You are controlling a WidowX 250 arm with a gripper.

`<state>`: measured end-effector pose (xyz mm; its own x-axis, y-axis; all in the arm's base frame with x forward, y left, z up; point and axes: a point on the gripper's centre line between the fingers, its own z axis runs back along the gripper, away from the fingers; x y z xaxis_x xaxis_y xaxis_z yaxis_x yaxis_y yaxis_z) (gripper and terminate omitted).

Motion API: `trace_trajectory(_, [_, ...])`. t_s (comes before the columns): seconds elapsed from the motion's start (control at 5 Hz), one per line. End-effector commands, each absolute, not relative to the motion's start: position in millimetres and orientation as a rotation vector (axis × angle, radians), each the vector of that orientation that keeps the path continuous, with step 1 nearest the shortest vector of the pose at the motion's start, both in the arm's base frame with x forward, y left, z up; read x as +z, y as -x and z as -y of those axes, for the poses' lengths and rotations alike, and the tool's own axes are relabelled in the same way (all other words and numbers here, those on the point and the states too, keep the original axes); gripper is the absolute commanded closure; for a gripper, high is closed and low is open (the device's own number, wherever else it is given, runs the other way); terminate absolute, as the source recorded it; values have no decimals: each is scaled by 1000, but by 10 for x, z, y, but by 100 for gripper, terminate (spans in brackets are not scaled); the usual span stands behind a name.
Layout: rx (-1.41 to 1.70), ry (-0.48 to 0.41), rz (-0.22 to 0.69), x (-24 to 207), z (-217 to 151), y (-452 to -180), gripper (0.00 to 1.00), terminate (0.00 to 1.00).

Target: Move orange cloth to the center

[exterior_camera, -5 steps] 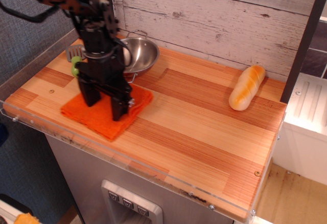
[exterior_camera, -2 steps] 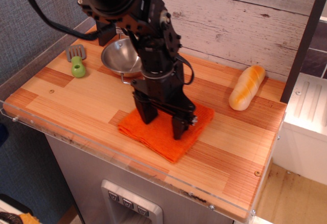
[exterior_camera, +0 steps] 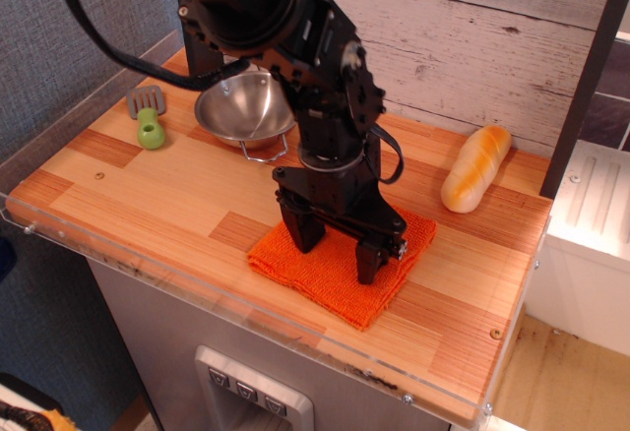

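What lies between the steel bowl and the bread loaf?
The robot arm stands between the steel bowl and the bread loaf in the observation.image view; beneath it, the orange cloth.

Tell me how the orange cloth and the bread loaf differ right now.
The orange cloth lies flat and roughly square, with a nubby texture; the bread loaf is a rounded, smooth, elongated lump. The cloth is bright orange, the loaf paler orange-tan with light stripes. The gripper stands on the cloth; the loaf lies untouched. Both rest on the wooden countertop.

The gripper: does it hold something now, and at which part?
The gripper stands on the orange cloth, fingers spread and pressing near its middle; they pinch no fabric.
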<state>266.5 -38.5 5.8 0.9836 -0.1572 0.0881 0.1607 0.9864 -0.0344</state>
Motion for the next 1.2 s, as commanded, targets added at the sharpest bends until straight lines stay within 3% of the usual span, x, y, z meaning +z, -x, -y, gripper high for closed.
trace_trajectory(0.0, [-306, -49, 187, 292, 123, -2757, 0, 0])
trace_trajectory(0.2, [-413, -67, 231, 333, 121, -2809, 0, 0])
trace_trajectory(0.6, [-524, 0, 204, 434, 120, -2914, 0, 0])
trace_trajectory(1.0, [-435, 54, 203, 712, 35, -2856, 0, 0])
